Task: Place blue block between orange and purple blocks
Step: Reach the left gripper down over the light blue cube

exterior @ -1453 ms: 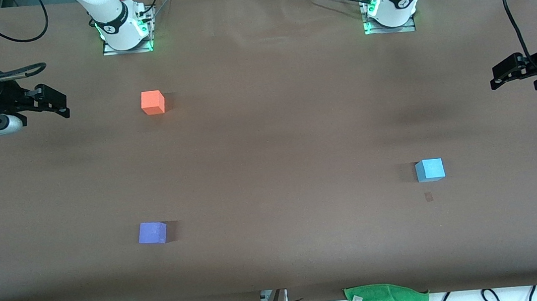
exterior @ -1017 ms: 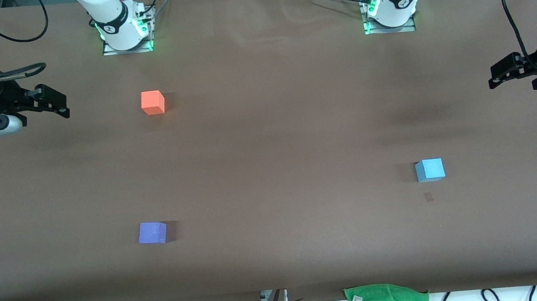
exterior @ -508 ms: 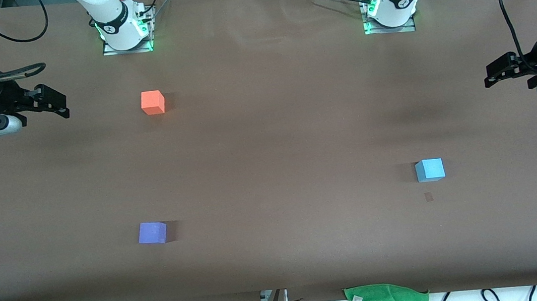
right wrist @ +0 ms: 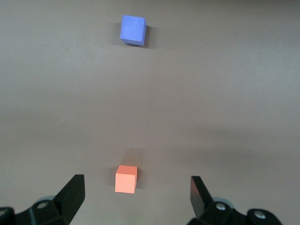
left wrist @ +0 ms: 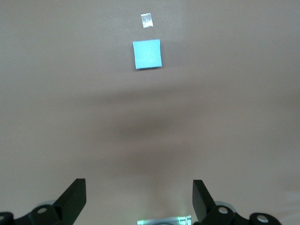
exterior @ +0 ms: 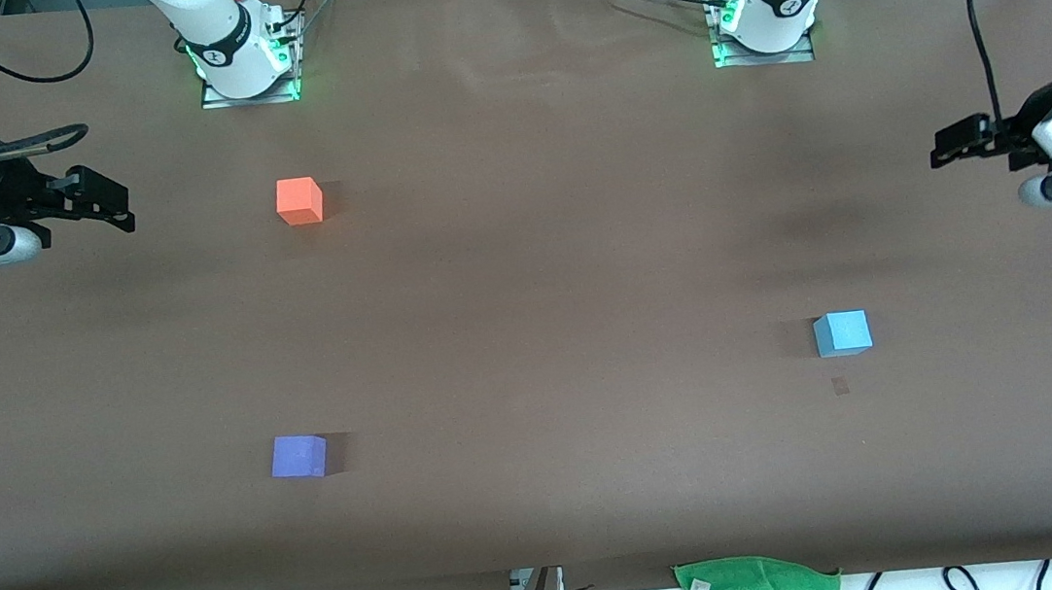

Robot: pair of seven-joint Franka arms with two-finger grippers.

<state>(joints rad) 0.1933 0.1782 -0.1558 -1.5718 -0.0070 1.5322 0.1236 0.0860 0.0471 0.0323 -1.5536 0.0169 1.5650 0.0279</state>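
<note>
Blue block (exterior: 843, 333) sits alone on the table (exterior: 525, 285), toward the left arm's end and well apart from the other two cubes. Taking it as the landmark from the front: the orange block (exterior: 299, 201) lies farther from the camera than it, toward the right arm's end; the purple block (exterior: 299, 456) is slightly nearer the camera than it, at that same end. The left gripper (exterior: 945, 145) hangs over bare table at the left arm's end, not yet above the blue block. The right gripper (exterior: 121, 207) waits over the table's edge at the other end, empty. A green cloth (exterior: 757, 588) lies off the table's near edge.

From the left wrist, the blue block (left wrist: 147, 54) shows ahead of the spread, empty fingers (left wrist: 75, 199), a scrap of tape (left wrist: 146, 20) just beside it. It is a cube, so it has no long axis; its faces look slightly turned relative to the fingers.

From the right wrist, fingers (right wrist: 72, 194) stand wide apart, with orange (right wrist: 126, 178) and purple (right wrist: 133, 29) in line ahead.

My worry: with that slight turn, the pads could catch corners and twist the cube loose, or the long carry could end off-centre in the gap.
</note>
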